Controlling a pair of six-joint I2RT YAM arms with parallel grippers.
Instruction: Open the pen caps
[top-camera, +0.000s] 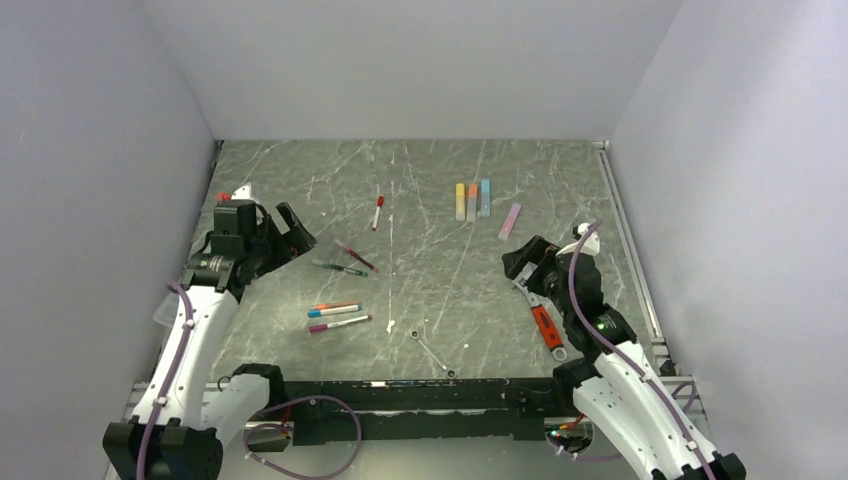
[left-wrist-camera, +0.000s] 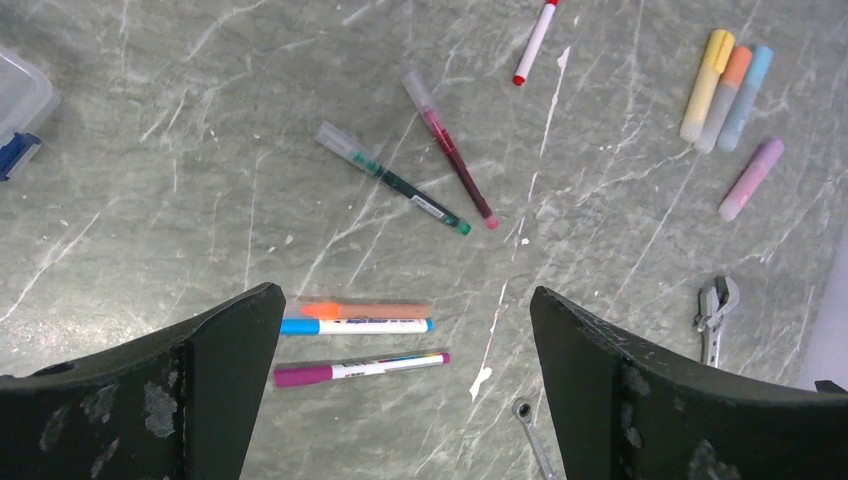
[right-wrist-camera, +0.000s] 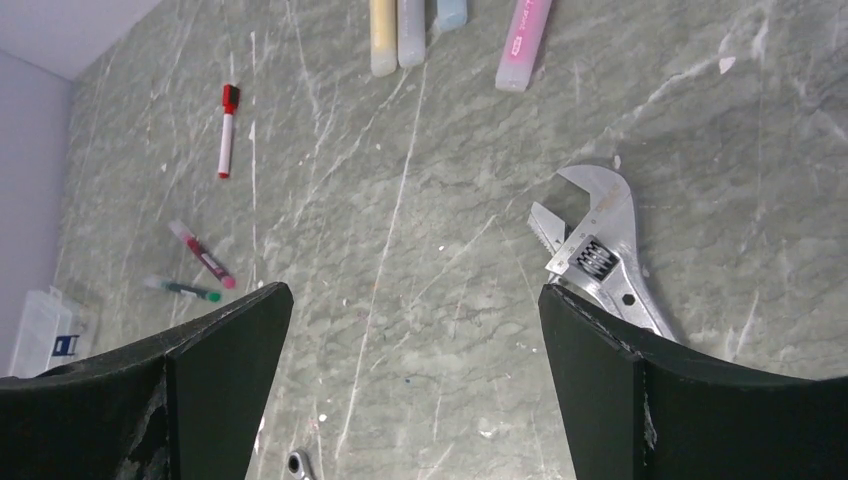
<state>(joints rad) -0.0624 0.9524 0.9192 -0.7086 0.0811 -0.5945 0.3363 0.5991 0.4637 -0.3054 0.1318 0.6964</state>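
Three thin markers lie side by side at the near left: orange (left-wrist-camera: 365, 311), blue-capped (left-wrist-camera: 355, 326) and magenta-capped (left-wrist-camera: 360, 368). A green pen (left-wrist-camera: 395, 180) and a crimson pen (left-wrist-camera: 450, 150) lie close together near mid-table. A red-capped marker (top-camera: 378, 212) lies farther back. Three pastel highlighters (top-camera: 472, 200) and a pink highlighter (top-camera: 510, 221) lie at the back right. All the pen caps sit on their pens. My left gripper (left-wrist-camera: 405, 293) hangs open above the three markers, holding nothing. My right gripper (right-wrist-camera: 414, 291) is open near the adjustable wrench, also holding nothing.
A silver adjustable wrench (right-wrist-camera: 595, 255) with a red handle (top-camera: 545, 325) lies beside my right gripper. A small spanner (top-camera: 433, 353) lies near the front edge. A clear plastic box (left-wrist-camera: 20, 100) sits at the far left. Grey walls enclose the table on three sides.
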